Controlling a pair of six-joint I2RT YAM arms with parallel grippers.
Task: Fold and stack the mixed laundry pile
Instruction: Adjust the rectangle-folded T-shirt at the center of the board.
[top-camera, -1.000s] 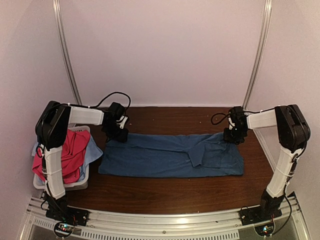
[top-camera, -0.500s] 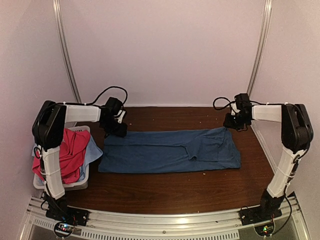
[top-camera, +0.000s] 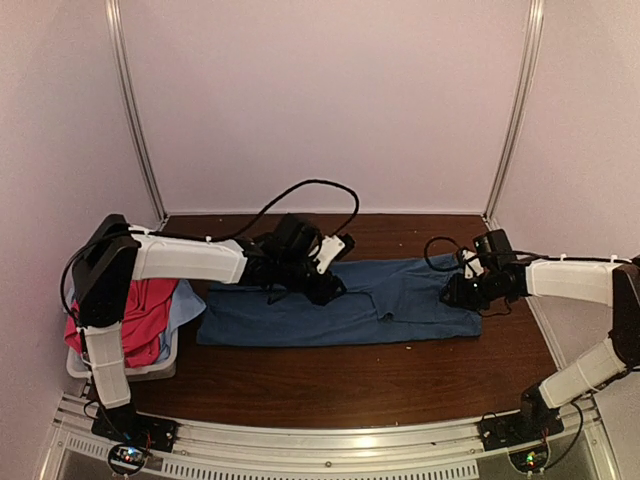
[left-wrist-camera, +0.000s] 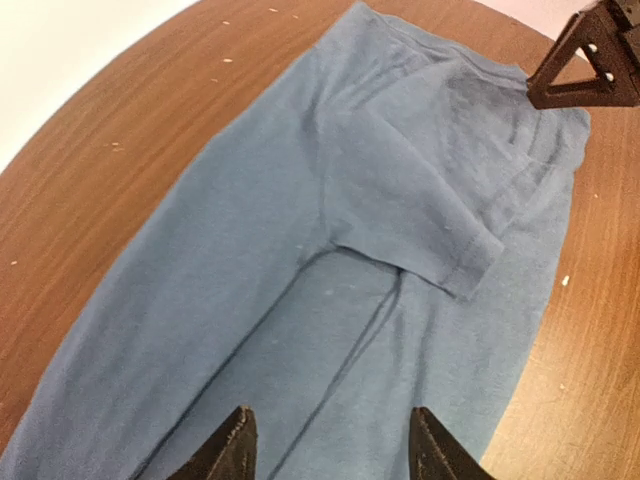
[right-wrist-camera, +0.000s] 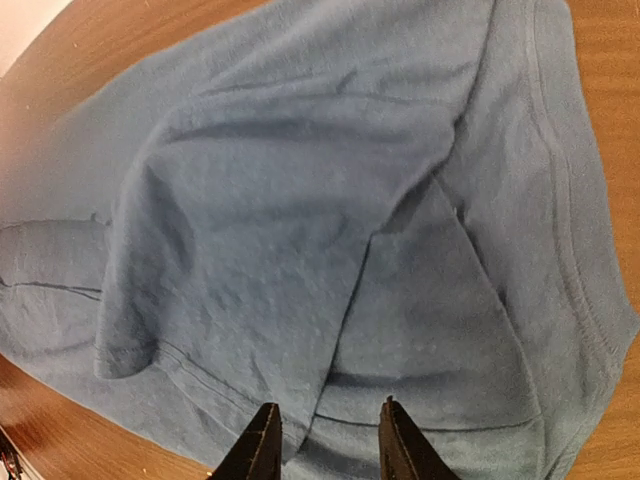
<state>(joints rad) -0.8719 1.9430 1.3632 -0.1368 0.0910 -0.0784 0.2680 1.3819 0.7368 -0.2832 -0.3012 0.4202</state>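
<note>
The left claw (left-wrist-camera: 331, 455) is hanging wide open over the dark blue T-shirt (left-wrist-camera: 300, 270) and is holding nothing. Whether its tips are touching the cloth cannot be told. The right claw (right-wrist-camera: 328, 440) is gaping less widely, also empty, above the shirt's folded-in sleeve.

In the overhead view, a metal rail (top-camera: 330, 440) is running along the bottom edge. Above it, the T-shirt (top-camera: 370, 308) is lying flat in a long strip across the brown table (top-camera: 350, 385). The left claw (top-camera: 326, 287) is sitting over it at the frame's centre and the right claw (top-camera: 456, 293) at centre right. At lower left a white basket (top-camera: 150, 371) is holding the pink shirt (top-camera: 145, 310) and the light-blue cloth (top-camera: 188, 302). Beyond, a pale wall (top-camera: 320, 100) is rising between two metal posts (top-camera: 135, 130).
</note>
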